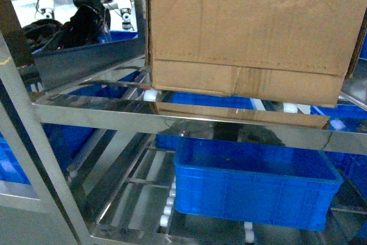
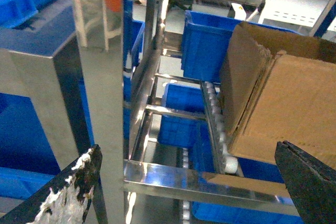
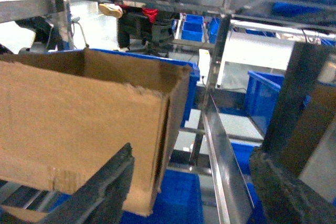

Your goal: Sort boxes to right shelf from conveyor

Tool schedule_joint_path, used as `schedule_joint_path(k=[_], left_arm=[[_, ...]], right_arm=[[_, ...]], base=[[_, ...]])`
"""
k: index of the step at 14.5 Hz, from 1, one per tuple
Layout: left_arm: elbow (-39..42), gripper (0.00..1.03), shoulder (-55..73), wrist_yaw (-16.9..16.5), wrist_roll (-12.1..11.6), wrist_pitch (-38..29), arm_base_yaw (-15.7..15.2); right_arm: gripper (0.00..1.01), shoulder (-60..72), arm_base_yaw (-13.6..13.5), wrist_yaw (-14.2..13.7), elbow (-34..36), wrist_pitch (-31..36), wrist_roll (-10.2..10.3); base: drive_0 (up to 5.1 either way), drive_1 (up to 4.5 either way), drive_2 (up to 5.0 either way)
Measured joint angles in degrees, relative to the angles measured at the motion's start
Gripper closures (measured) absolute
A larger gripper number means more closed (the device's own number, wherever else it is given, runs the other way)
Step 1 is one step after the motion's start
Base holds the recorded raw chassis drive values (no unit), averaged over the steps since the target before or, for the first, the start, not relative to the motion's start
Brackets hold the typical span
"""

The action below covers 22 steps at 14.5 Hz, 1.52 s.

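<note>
A: Starting on our left, the left gripper (image 2: pixel 189 182) hangs with its fingers spread wide and nothing between them. One worn finger (image 2: pixel 71 195) sits low beside a shelf upright, the other at the near corner of the cardboard box (image 2: pixel 294 108), and we cannot tell whether that one touches the carton.

B: So where does the box sit now?

A: On the roller rail (image 2: pixel 218 124) of the shelf (image 1: pixel 114 120), its base above the front cross-beam in the head view, open top up. We judge it is placed but perhaps not pushed fully in. To finish well, we should nudge it squarely along the rollers and keep it level, since the torn edges look soft and would crumple if squeezed.

B: What is around it?

A: A blue bin (image 1: pixel 252 185) lies on the level below, more bins stand behind the box, and a steel side rail (image 3: pixel 223 156) runs just right of the carton.

B: And our right side?

A: The right gripper (image 3: pixel 194 187) is also wide open and empty, one finger in front of the carton's near face, the other out past the rail. That rail and the uprights are what we could snag on when pulling back. The shelf's roller conveyor is in view.
</note>
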<state>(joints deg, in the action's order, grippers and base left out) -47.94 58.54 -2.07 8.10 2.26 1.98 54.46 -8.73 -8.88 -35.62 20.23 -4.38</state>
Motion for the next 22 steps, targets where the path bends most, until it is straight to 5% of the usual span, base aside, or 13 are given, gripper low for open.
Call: schedule_joint_path(k=[2,5,6,7,10,22], left_arm=[[10.2,0.26,-3.9,1.5,-4.7,-17.9,-1.6],[23.8,0.64,-10.4,2.2,-7.1,-26.4,-2.1],[29.5,0.84,-14.1,2.1,-7.3,-28.0,-1.9],[37.2,1.01,-20.9,2.1,-7.5,-28.9,-2.0],[43.5,1.01,-31.3,2.1,-7.5,-24.9,-2.0],[45.4,1.01,-37.1,2.1,-7.5,-20.9,-2.0]], right_arm=[[0.59,-3.9,1.8,1.5,8.2,3.1,2.5],[0.97,-10.0,3.7,4.0,17.6,6.3,3.4],[0.99,-13.7,8.0,8.4,22.1,6.7,3.5],[0.99,-20.7,8.7,8.7,28.1,5.6,3.5],[0.99,-30.8,8.7,8.7,32.6,0.0,3.5],[0.99,-35.7,8.7,8.7,34.8,-1.7,3.6]], base=[[0.0,0.0,0.0],[0.0,0.0,0.0],[0.0,0.0,0.0],[0.0,0.0,0.0],[0.0,0.0,0.0],[0.0,0.0,0.0]])
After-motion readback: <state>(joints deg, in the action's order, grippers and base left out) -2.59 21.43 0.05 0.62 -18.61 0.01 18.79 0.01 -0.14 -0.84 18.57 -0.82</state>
